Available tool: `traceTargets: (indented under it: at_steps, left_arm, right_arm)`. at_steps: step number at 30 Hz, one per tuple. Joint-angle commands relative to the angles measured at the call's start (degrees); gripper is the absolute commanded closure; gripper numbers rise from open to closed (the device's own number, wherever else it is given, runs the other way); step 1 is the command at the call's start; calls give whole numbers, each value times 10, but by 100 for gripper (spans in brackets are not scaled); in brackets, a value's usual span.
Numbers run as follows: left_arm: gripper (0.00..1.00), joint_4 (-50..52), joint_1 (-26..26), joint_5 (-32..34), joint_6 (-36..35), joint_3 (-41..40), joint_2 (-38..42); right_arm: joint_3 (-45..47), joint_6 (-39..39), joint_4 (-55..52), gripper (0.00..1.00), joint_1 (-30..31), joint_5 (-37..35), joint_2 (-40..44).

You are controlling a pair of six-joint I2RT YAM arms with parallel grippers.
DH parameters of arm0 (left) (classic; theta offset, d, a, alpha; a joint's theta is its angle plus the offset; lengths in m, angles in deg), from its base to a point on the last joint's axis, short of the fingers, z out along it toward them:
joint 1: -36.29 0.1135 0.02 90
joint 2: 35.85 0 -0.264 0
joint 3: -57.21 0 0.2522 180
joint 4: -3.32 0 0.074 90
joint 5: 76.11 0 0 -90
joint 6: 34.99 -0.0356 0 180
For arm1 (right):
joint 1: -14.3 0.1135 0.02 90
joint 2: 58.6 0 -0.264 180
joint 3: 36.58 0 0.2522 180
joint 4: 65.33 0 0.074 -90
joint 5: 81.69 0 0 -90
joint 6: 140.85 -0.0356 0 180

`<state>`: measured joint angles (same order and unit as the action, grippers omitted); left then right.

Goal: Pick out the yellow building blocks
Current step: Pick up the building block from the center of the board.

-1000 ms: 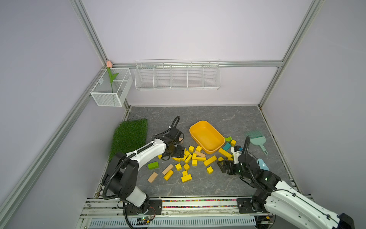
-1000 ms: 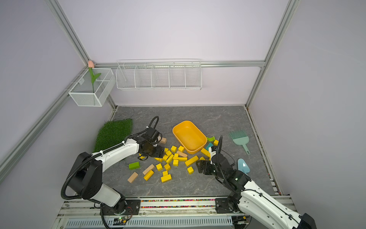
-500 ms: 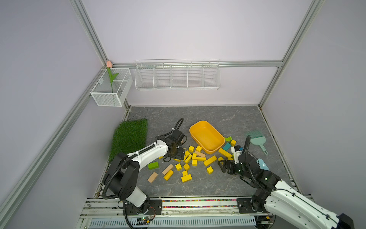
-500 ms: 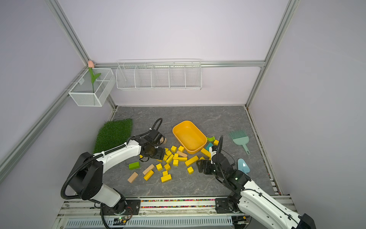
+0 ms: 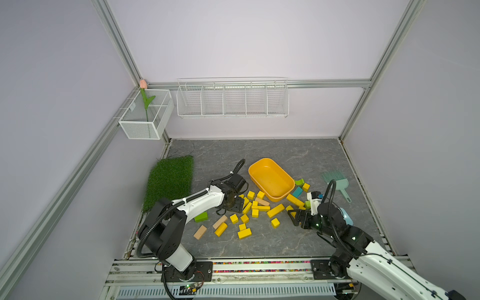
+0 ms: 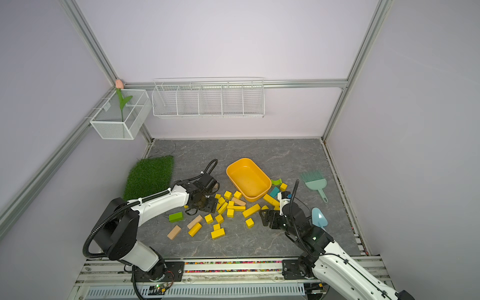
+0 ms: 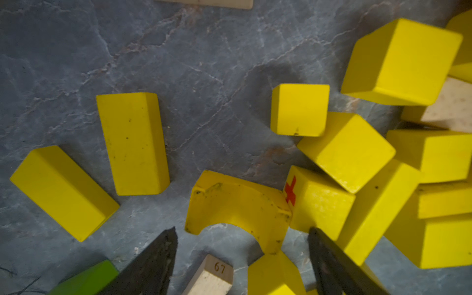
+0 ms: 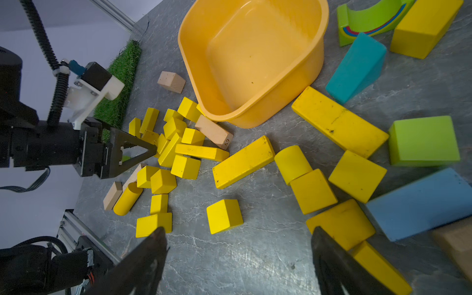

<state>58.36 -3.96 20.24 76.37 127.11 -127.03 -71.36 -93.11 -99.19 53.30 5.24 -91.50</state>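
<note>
While the left gripper and the right gripper are reached in over the grey stone-patterned tabletop, the green grass mat is seen well off to the outer side of the left one. The yellow-orange tub is parked near that gripper, just past its tips, and well ahead of the right gripper. The yellow building blocks are scattered on the tabletop between the two grippers, bunched thickest at the left gripper's tips. The left jaws are held wide with nothing clamped: a yellow arch block is framed just ahead of the gap between the dark fingers, and a red-crossed yellow cube is pushed up against that arch, right at one fingertip; contact there cannot be told. The right jaws are spread wide too, nothing gripped. Off to one side of them a light-blue block and a teal wedge are mixed in among more yellow pieces. Straight ahead a long yellow bar is laid, a yellow cylinder beside it, and a lone yellow cube is sat just in front of the gap. Close under the left fingers a green block and a tan block stamped 67 are caught.
</note>
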Motion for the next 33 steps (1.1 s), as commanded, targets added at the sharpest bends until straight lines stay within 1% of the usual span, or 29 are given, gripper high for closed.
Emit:
traceTargets:
  at_steps: [1, 12, 21, 26, 29, 33]
  left_arm:
    - [18, 21, 0, 28, 16, -2, -9]
    - [16, 26, 0, 45, -1, 26, -46]
    - [17, 17, 10, 39, -10, 46, -85]
    - [17, 20, 11, 40, -6, 42, -69]
    - [13, 23, 10, 40, -3, 34, -46]
    - [12, 25, 10, 33, 0, 20, -17]
  right_arm:
    - [12, -13, -2, 11, -5, 10, 5]
    - [8, -7, -2, 11, -18, 22, -8]
    - [19, -15, -20, 11, -21, 15, 33]
    - [20, -16, -21, 11, -22, 16, 34]
    - [19, -16, -20, 11, -23, 18, 30]
    - [18, -15, -20, 11, -23, 19, 28]
